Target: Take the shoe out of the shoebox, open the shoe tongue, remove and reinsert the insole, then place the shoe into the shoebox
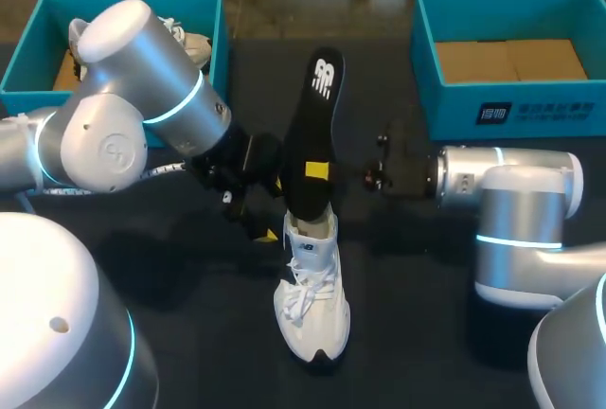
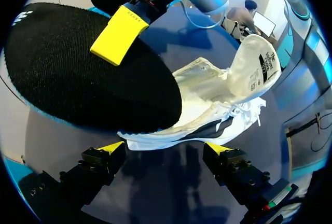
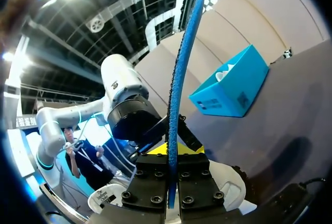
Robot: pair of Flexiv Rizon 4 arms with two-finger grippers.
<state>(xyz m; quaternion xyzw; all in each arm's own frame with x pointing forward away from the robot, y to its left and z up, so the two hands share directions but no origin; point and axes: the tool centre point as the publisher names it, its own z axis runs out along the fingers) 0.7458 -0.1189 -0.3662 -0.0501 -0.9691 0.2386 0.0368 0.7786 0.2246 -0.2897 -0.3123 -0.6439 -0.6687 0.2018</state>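
The teal cardboard shoebox behind the right gripper has only brown card in it. The other teal shoebox, behind the left gripper, holds a second white shoe. The white lace-up sneaker stands on the dark table, just ahead of the left gripper, whose fingers are spread wide with nothing in them. The long black insole is in the air over the sneaker's heel. The right gripper pinches it from both sides.
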